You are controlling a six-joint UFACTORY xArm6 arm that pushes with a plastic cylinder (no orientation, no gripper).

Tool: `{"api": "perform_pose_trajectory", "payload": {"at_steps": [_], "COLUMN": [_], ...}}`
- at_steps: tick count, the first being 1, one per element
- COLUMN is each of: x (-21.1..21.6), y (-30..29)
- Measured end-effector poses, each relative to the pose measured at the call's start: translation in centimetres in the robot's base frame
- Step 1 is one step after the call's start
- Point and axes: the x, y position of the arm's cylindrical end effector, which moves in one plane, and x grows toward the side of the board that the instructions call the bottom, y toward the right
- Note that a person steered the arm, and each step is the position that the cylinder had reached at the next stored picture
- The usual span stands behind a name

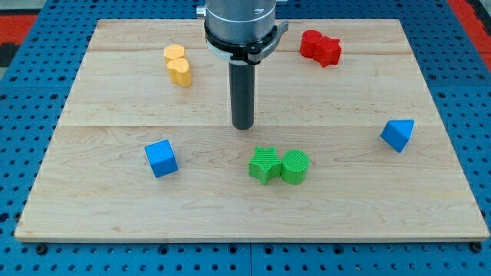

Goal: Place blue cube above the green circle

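Note:
The blue cube (161, 158) sits at the lower left of the wooden board (115, 207). The green circle (295, 166) lies right of the board's centre, touching a green star-shaped block (265, 164) on its left. My tip (242, 126) stands on the board near the centre, up and to the right of the blue cube and up and to the left of the green blocks. It touches no block.
A yellow block (178, 64) lies at the upper left. A red block (320, 47) lies at the upper right. A blue triangular block (397, 134) sits near the right edge. The board rests on a blue perforated base (23, 92).

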Motion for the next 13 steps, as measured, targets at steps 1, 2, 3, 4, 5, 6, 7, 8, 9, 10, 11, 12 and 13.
{"api": "perform_pose_trajectory", "payload": {"at_steps": [1,2,3,4,5,6,7,8,9,10,11,12,13], "x": [0.0,0.2,2.2,2.0,1.8,5.7,6.4,5.0,5.9,10.1,8.9,5.6,5.6], "y": [-1.5,-9.3,-12.8,-13.1,-18.2,-20.4,-16.1,-14.6,-9.8,-11.8,-10.2,-6.3,-5.6]}}
